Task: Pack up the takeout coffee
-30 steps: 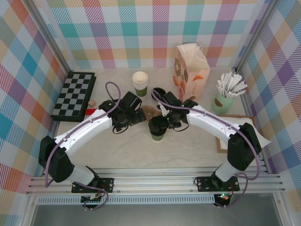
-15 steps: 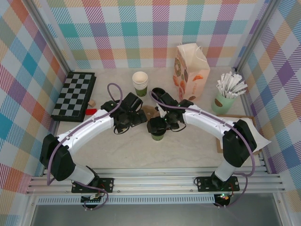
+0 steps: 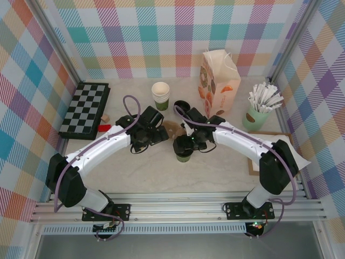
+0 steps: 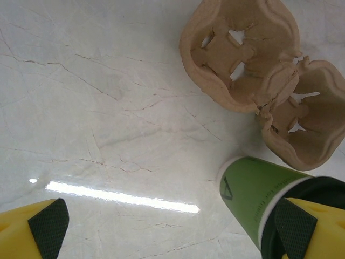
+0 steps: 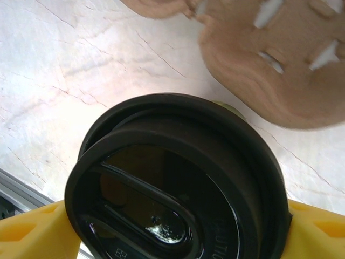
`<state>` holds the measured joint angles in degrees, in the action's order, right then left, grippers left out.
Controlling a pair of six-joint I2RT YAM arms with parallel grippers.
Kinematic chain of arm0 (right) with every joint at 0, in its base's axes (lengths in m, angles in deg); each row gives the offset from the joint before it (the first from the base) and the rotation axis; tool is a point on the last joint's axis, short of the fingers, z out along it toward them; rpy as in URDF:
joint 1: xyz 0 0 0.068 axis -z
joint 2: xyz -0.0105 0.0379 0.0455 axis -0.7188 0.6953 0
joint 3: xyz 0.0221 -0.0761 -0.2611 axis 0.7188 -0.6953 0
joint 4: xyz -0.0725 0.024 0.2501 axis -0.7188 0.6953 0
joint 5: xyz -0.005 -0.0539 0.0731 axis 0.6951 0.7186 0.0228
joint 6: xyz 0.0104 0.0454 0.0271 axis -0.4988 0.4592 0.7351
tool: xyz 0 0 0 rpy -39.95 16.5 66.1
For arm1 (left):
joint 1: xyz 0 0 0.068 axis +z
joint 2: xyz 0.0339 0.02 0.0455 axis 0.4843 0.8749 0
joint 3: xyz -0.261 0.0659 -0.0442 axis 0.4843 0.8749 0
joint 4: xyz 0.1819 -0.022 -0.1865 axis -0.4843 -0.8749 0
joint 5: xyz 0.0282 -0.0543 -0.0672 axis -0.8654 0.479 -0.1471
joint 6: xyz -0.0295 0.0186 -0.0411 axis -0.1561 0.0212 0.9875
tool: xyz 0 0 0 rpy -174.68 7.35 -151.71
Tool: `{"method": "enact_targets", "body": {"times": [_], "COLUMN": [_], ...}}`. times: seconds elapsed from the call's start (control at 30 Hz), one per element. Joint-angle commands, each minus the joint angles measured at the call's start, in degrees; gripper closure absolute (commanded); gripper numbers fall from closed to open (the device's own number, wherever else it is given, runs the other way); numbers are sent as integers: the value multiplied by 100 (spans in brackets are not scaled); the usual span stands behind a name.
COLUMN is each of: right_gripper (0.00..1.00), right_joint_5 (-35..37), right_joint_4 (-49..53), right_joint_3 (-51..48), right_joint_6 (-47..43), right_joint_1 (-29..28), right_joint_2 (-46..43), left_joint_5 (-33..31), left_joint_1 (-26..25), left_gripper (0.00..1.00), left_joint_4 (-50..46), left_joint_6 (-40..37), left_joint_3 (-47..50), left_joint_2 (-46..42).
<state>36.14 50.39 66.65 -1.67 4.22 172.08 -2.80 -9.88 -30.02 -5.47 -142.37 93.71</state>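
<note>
Here, the dark-green paper cup, capped with its round black plastic lid, stands unpacked on the table beside the brown pulp carrier; the right gripper straddles the lid, clamped or not cannot be told, and the left gripper gapes empty.

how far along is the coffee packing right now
Done: the black lid sits on the green cup. In hand: the right hand straddles the lid, one side each; a firm grip isn't clear. Left: the cup stands on the table beside the cardboard carrier, not in it, and the paper bag stands at the back.
</note>
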Motion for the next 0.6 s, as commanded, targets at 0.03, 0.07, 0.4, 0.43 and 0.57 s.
{"method": "enact_targets", "body": {"times": [0.03, 0.07, 0.4, 0.43, 0.57], "right_gripper": [18, 18, 17, 17, 17], "right_joint_5": [124, 93, 86, 90, 203], "right_joint_4": [615, 634, 1, -100, -430], "right_joint_3": [-571, -711, -1024, -997, -763], "right_joint_6": [4, -25, -270, -260, -191], "right_joint_1": [428, 586, 2432, 2594, 3221], "right_joint_2": [-672, -799, -760, -707, -414], "left_joint_5": [-73, -75, -269, -301, -567], "left_joint_1": [53, 53, 53, 53, 53], "left_gripper": [0, 0, 0, 0, 0], "left_joint_4": [207, 265, 1084, 1146, 1259], "left_joint_6": [-124, -142, -415, -464, -551], "left_joint_3": [18, 18, 180, 213, 297], "left_joint_2": [-48, -53, -269, -314, -486]}}
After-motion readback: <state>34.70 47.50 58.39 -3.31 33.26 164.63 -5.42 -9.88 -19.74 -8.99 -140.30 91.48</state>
